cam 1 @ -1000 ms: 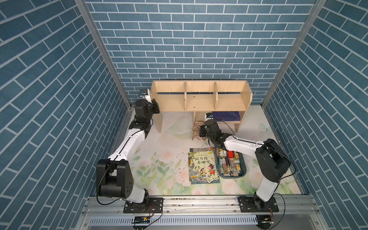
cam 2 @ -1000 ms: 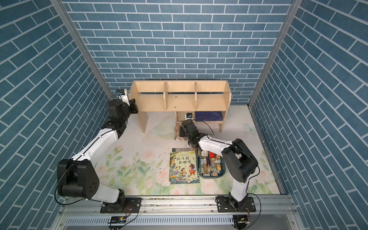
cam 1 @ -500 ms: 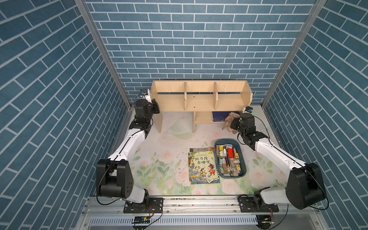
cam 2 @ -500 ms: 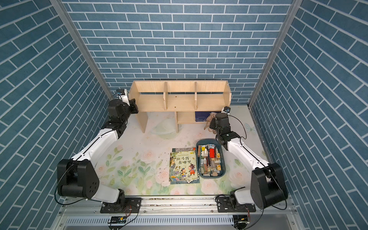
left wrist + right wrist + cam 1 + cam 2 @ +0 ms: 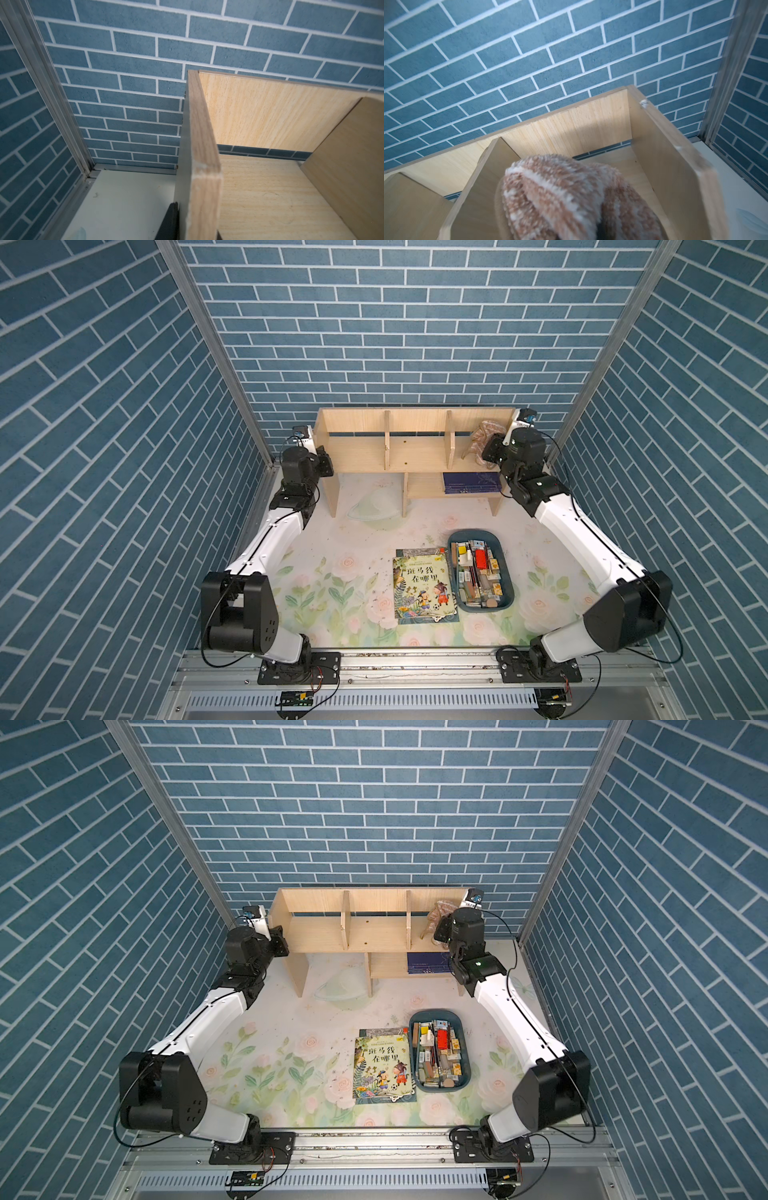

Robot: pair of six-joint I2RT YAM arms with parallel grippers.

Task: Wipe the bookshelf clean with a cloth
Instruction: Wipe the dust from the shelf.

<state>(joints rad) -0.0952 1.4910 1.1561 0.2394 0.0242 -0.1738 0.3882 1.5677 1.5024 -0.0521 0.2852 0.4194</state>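
A second ago the right gripper [image 5: 487,451] was low, in front of the middle leg of the light-wood bookshelf with three upper compartments [image 5: 415,454], with the striped brown-pink and cream cloth [image 5: 482,435] bunched at its tip. Half a second ago both were off the right end of the small lower shelf. Now the gripper is higher and farther back, at the mouth of the right-hand upper compartment, and the cloth clamped in it hangs inside that compartment [image 5: 571,197]. The right arm's elbow, then just beside the oval blue plastic tray [image 5: 473,532] while the wrist and forearm hid its far rim, has swung out to the right, well apart from it.
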